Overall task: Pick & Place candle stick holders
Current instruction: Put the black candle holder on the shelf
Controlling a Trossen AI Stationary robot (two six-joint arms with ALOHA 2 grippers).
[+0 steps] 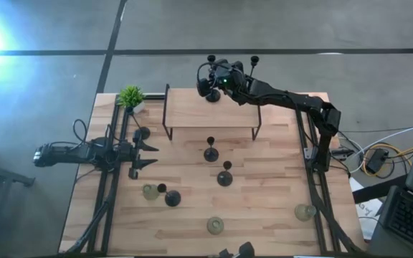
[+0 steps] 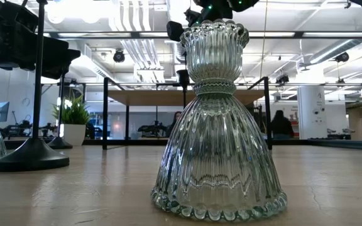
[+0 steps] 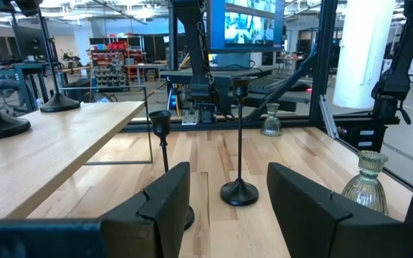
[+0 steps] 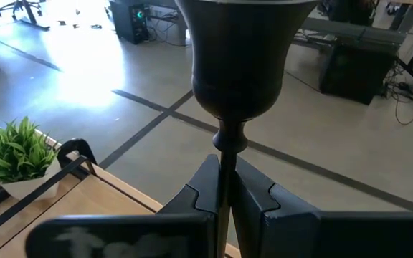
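Over the raised shelf (image 1: pixel 210 115) at the counter's far edge, the right gripper (image 4: pixel 224 190) pinches a tall black candle stick holder (image 4: pixel 239 79) by its thin stem, which could tilt or topple on release; the left gripper (image 3: pixel 224 208) waits wide.

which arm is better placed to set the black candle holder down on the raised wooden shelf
Right. The right gripper is shut on the black candle holder's thin stem and sits over the raised wooden shelf. The left gripper is open and empty, beside the table's left edge.
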